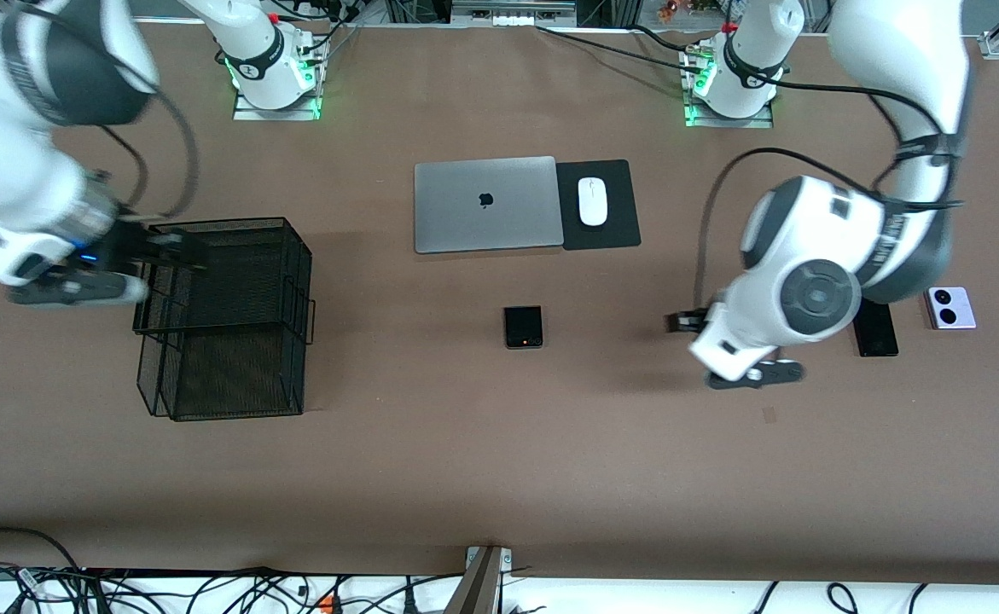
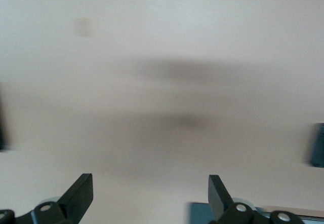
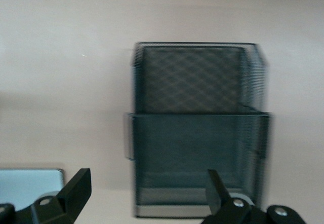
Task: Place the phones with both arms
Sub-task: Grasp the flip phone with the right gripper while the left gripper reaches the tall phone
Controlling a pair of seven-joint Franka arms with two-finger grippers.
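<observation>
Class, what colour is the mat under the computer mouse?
Black; the mat under the white mouse shows best in the front view.

The table point(image 1: 499, 460) is plain brown, and on it the closed laptop point(image 1: 484, 205) is silver with a black logo at its middle, beside a black mouse pad point(image 1: 614, 230) carrying a white mouse point(image 1: 592, 201). Nearer the front camera than the laptop lies a black flip phone point(image 1: 523, 327) with a small orange dot, and toward the left arm's end from the laptop lie a black slab phone point(image 1: 878, 331) and a lilac-white flip phone point(image 1: 950, 308) with two black circles. Toward the right arm's end from the laptop, the mesh basket point(image 1: 226, 315) is black with a diamond-grid weave, and both arms are white with grey joints, black cables and black fingers point(image 2: 78, 196).
</observation>
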